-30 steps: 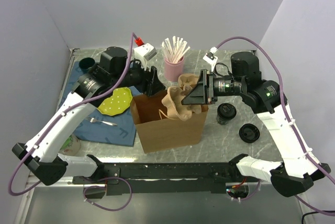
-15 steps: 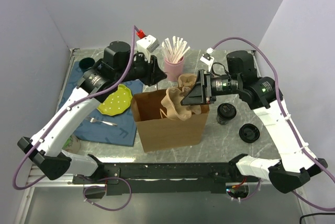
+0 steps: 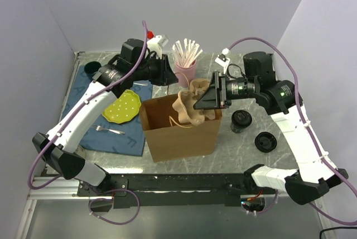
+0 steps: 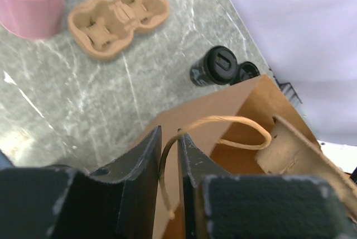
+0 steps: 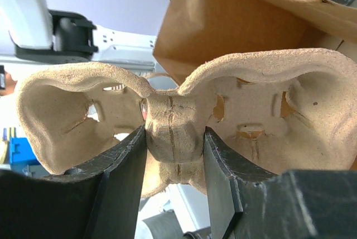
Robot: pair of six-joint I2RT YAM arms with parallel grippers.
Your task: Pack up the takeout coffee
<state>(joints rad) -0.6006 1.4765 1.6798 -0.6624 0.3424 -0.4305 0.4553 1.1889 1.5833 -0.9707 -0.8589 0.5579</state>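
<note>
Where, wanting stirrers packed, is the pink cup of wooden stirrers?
Top view: the pink cup of wooden stirrers stands far centre, behind the brown paper bag, by the left hand.

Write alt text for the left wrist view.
The left fingers pinch the bag's twine handle above its open mouth. Beyond, on the table, sit a carrier, a pink cup and a black coffee cup.

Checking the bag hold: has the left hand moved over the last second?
Yes. The left hand, shut on the brown paper bag's twine handle, has shifted back, nearer the pink cup of wooden stirrers.
</note>
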